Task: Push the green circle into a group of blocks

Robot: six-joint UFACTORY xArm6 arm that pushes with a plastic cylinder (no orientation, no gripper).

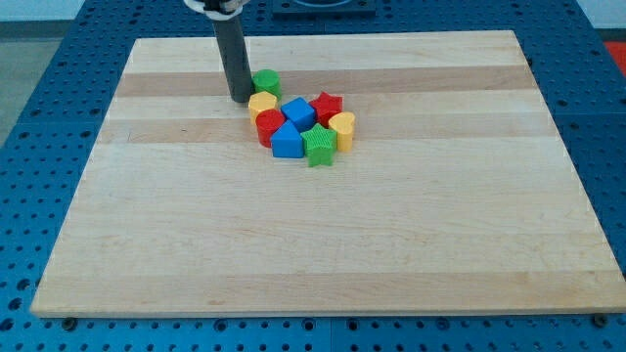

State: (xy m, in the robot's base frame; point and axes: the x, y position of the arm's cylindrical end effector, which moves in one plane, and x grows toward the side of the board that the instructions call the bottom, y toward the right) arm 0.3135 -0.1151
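Note:
The green circle [266, 81] sits at the top left of a tight cluster of blocks near the board's upper middle. It touches a yellow block [261, 103] just below it. My tip [241, 99] rests on the board just left of the green circle and the yellow block, very close to both. The cluster also holds a red block [267, 125], a blue cube [297, 112], a red star [328, 105], a yellow heart [341, 129], a blue block [287, 143] and a green star [320, 145].
The wooden board [313, 244] lies on a blue perforated table [29, 117]. The dark rod [232, 54] rises from my tip toward the view's top.

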